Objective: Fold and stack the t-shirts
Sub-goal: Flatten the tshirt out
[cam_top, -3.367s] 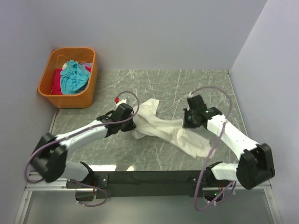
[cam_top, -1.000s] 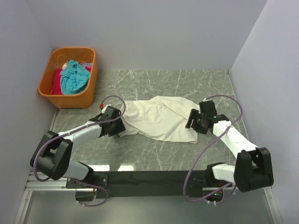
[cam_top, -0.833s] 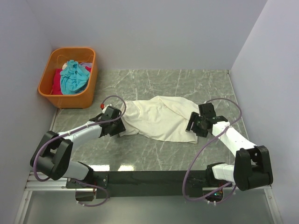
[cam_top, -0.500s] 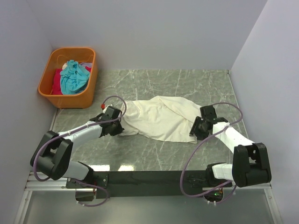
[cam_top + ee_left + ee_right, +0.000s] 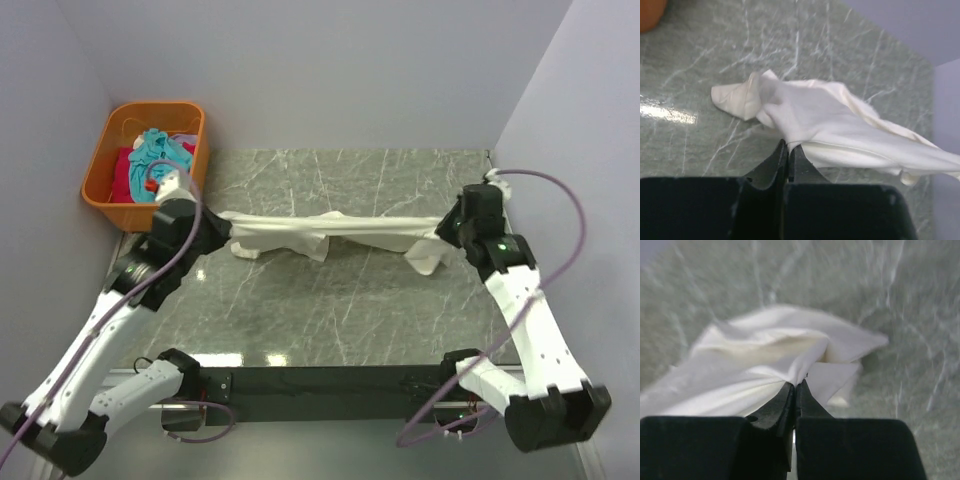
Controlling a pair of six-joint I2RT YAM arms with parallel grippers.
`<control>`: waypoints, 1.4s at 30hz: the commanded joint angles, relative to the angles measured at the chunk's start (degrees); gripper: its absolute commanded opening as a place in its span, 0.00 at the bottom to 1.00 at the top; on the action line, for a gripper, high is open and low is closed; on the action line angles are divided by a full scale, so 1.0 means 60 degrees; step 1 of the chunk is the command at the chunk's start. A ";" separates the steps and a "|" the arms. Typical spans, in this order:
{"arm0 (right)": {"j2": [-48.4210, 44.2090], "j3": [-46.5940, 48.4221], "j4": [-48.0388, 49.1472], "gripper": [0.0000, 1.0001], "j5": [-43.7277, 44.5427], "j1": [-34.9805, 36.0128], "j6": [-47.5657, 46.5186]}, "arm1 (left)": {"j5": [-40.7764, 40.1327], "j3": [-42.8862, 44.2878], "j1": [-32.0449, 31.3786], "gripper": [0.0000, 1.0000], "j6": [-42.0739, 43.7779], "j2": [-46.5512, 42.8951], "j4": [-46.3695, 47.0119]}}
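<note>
- Marbled grey-green table point(image 5: 350, 320) sits between pale walls, with an orange basket point(image 5: 98, 192) in the far-left corner.
- Only the top view shows the basket's load: a teal t-shirt point(image 5: 152, 148) lying on a red t-shirt point(image 5: 124, 170). Neither wrist view shows either.
- Cream t-shirt point(image 5: 330, 226) is pulled into a long twisted band between the two arms, across the middle of the table. Loose bits hang down near each end.
- Left claw point(image 5: 212, 232) has the shirt's left end, close to the basket. Right claw point(image 5: 448, 228) has the right end, near the right wall.
- From the top view the arm bodies cover the fingertips, so the grip itself is unclear there.
- Left wrist view shows its jaws pressed together on a cream fold, with a loose flap beyond and the table below.
- Right wrist view is blurred but shows its jaws clamped on bunched cloth, with a loose corner past them.
</note>
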 commanded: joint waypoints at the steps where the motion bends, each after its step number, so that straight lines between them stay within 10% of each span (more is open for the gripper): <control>1: -0.0805 0.0800 -0.0732 0.00 0.1589 -0.0083 -0.0255 | -0.1155 0.0564 0.0073 0.01 0.0288 -0.0719 -0.1571; 15: 0.1137 0.1988 -0.1393 0.03 -0.0110 -0.0083 -0.1588 | -0.0922 0.0744 0.0117 0.01 0.1136 0.0215 -0.0846; 29: 0.6310 0.3568 0.0381 0.24 0.0401 -0.0083 -0.1559 | 0.0279 0.2917 0.1392 0.11 0.2074 0.7420 0.2046; 36: 0.5627 0.3527 0.0555 0.67 0.0124 -0.0083 -0.1326 | 0.0807 0.2736 0.1480 0.73 0.1871 0.7251 0.2176; 42: 0.3532 0.1068 0.1375 0.69 -0.0433 -0.0068 -0.0755 | 0.1787 -0.0383 0.1465 0.67 0.0876 0.4965 0.2718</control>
